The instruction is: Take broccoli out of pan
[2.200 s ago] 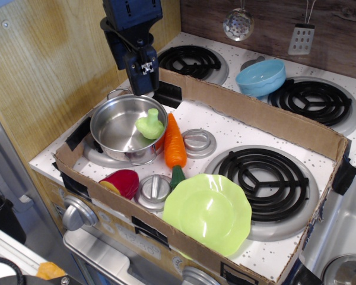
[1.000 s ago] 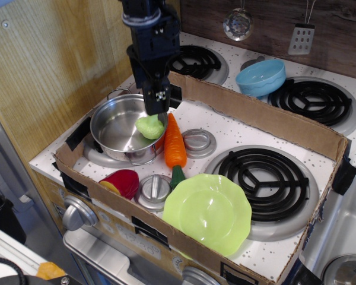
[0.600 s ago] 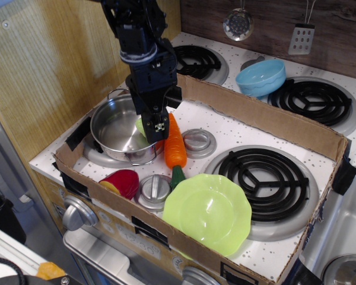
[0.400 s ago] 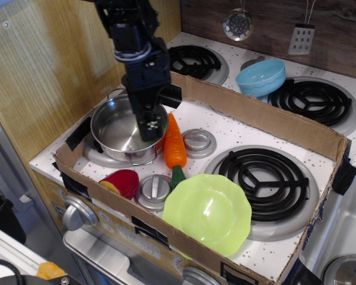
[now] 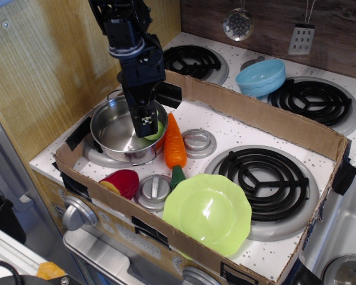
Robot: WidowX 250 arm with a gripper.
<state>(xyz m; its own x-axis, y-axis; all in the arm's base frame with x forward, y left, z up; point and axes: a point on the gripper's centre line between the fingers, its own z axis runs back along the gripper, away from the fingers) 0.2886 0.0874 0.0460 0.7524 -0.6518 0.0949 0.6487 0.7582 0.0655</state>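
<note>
The shiny steel pan (image 5: 111, 132) stands at the left end of the cardboard-walled stove top. My gripper (image 5: 145, 126) reaches down into the pan's right side. The light-green broccoli (image 5: 158, 131) is almost wholly hidden behind the gripper; only a small green sliver shows against the pan's right wall. The fingers are down at the broccoli, but how far apart they stand, and whether they grip it, does not show.
An orange carrot (image 5: 174, 143) lies just right of the pan. Two silver stove knobs (image 5: 199, 142) (image 5: 153, 189), a red-yellow toy (image 5: 121, 182) and a lime-green plate (image 5: 207, 212) lie in front. A cardboard wall (image 5: 255, 113) rings the area. A blue bowl (image 5: 261, 77) sits behind.
My gripper came down from above the pan's back rim into the pan and shifted slightly left. The broccoli, plainly visible before, is now nearly covered by it.
</note>
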